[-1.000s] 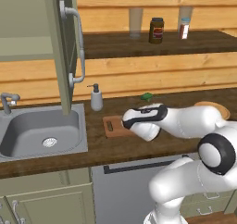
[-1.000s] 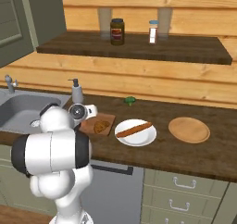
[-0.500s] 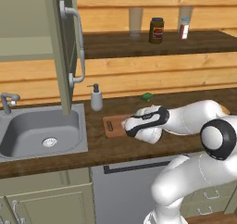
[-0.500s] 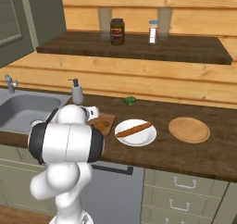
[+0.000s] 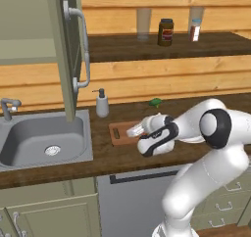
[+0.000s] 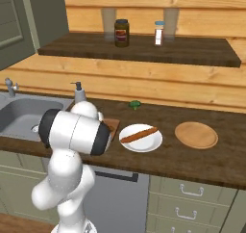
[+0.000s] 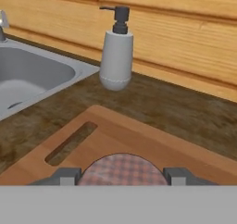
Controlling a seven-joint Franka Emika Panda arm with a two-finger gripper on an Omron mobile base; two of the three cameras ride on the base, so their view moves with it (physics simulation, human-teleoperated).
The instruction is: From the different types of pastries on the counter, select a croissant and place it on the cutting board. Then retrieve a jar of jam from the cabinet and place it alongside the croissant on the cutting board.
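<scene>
arm: swings from right of frame toward centre, left base view | gripper point(image 5: 133, 130): now over cutting board point(image 5: 119, 133) | right base view: arm body now hides the board

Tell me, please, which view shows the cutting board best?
The hand view: the board spreads wide, its handle slot plain. In the left base view the arm covers much of it; in the right base view a corner peeks out.
</scene>
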